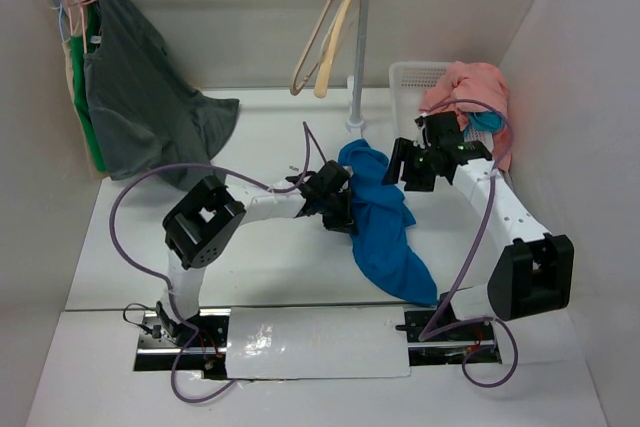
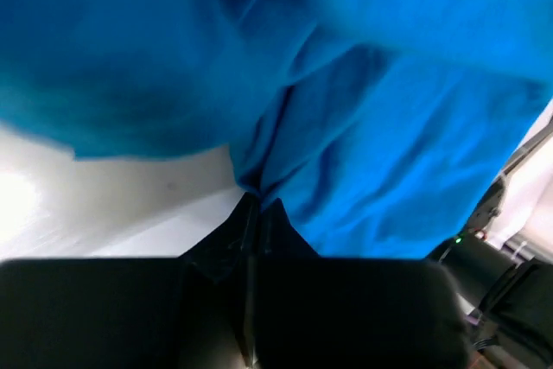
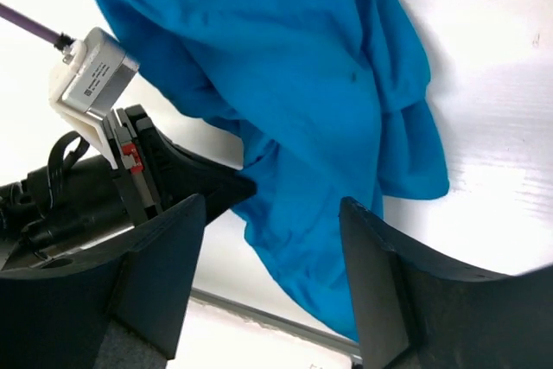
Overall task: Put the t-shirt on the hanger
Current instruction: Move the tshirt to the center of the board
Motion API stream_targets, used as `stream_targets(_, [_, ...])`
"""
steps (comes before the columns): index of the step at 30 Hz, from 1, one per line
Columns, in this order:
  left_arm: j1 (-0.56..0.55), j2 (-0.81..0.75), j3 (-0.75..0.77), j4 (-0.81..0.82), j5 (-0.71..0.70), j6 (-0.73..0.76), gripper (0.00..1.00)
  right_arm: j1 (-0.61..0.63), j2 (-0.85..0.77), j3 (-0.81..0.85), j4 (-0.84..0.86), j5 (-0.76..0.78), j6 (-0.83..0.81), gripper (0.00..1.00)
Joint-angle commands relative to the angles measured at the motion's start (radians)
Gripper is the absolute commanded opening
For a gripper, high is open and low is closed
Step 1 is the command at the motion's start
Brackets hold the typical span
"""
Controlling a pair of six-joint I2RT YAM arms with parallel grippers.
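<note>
The blue t-shirt lies bunched on the white table, partly lifted at its left edge. My left gripper is shut on a fold of it; in the left wrist view the closed fingertips pinch the blue cloth. My right gripper is open and empty just above the shirt's upper right part. In the right wrist view its open jaws frame the shirt, with the left gripper at the cloth's edge. The brownish-tan hanger hangs on the rail at the back.
A paler cream hanger hangs beside the tan one. A vertical pole stands behind the shirt. A dark grey shirt hangs at the left. A white basket with salmon-pink cloth stands at the back right.
</note>
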State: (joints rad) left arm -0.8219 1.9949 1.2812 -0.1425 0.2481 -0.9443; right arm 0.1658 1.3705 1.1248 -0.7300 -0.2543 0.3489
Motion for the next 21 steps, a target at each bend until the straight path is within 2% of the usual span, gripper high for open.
stream_targets(1, [-0.005, -0.048, -0.015, -0.077, -0.052, -0.022, 0.00, -0.008, 0.001, 0.081, -0.014, -0.026, -0.031, 0.72])
stream_targets(4, [0.035, -0.210, -0.171, -0.118, -0.090, -0.040, 0.00, 0.024, 0.074, 0.182, 0.011, -0.068, -0.022, 0.74])
stream_targets(5, [0.047, -0.305, -0.215, -0.127, -0.090, -0.051, 0.00, 0.070, 0.091, 0.222, 0.045, -0.068, -0.001, 0.75])
stream_targets(8, [0.107, -0.428, -0.337, -0.166, -0.090, -0.051, 0.00, 0.162, 0.151, 0.245, 0.104, -0.033, 0.021, 0.75])
stream_targets(11, [0.141, -0.543, -0.382, -0.213, -0.101, -0.051, 0.00, 0.265, 0.255, 0.305, 0.115, 0.006, 0.048, 0.73])
stream_targets(16, [0.170, -0.599, -0.382, -0.258, -0.122, -0.042, 0.00, 0.383, 0.351, 0.328, 0.200, 0.064, 0.139, 0.71])
stream_targets(21, [0.194, -0.611, -0.391, -0.258, -0.102, -0.042, 0.00, 0.439, 0.443, 0.305, 0.287, 0.130, 0.193, 0.60])
